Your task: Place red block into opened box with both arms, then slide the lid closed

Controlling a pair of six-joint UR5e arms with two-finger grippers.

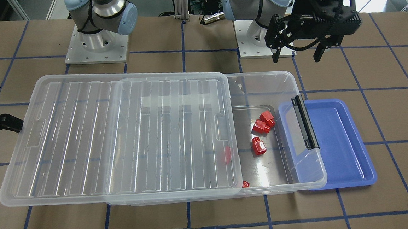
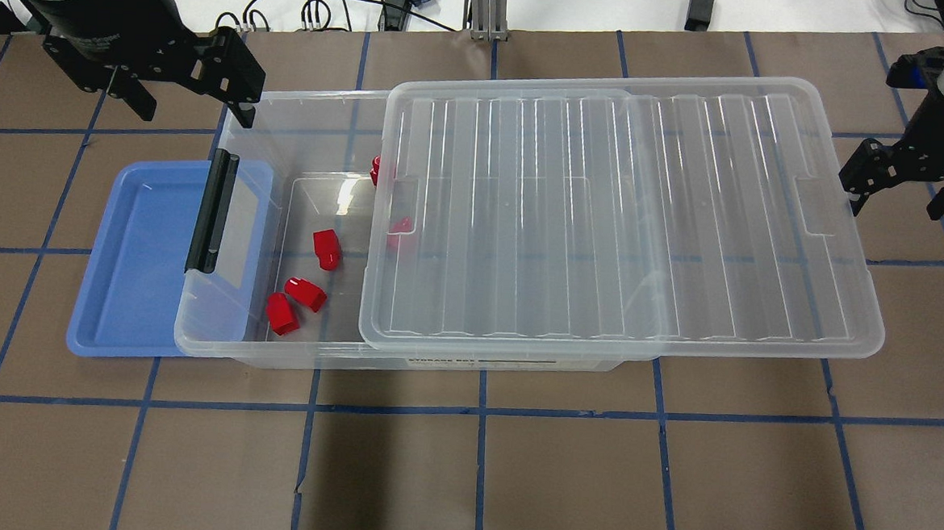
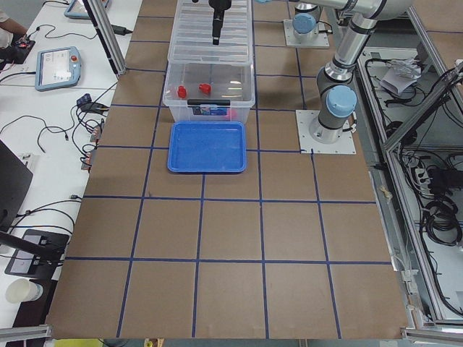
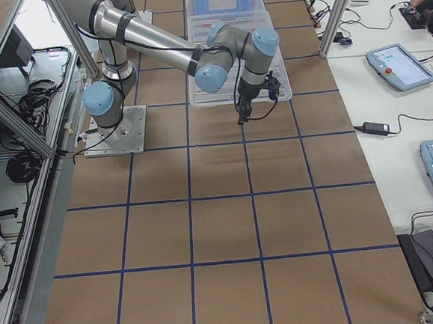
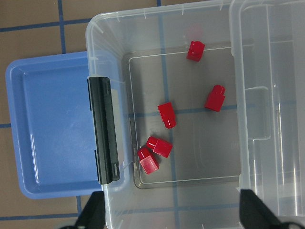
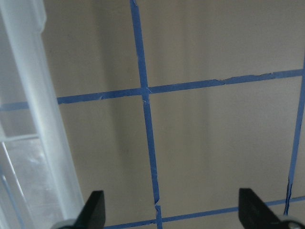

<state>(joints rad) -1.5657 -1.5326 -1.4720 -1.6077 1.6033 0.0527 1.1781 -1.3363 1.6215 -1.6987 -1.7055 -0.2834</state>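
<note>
The left gripper [image 2: 196, 111] hangs with its jaws spread wide and nothing between them, above the open end of the box [image 2: 434, 363]; in the overhead view the red blocks [image 2: 326, 249] lie at about 5 o'clock from it, on the box floor, well clear of its fingers. The right gripper [image 2: 895, 205] gapes just as wide and empty, off the short end of the lid [image 2: 603, 223], which lies at its 9 o'clock. The lid covers most of the box, leaving bare only the end with the black bar [image 2: 212, 211], which sits over a blue tray [image 2: 116, 279]. Five blocks show from the left wrist; overhead, one is a dim smear under the lid and one peeks out at its rim. Each is bright red, cube-like, with a narrower stub
</note>
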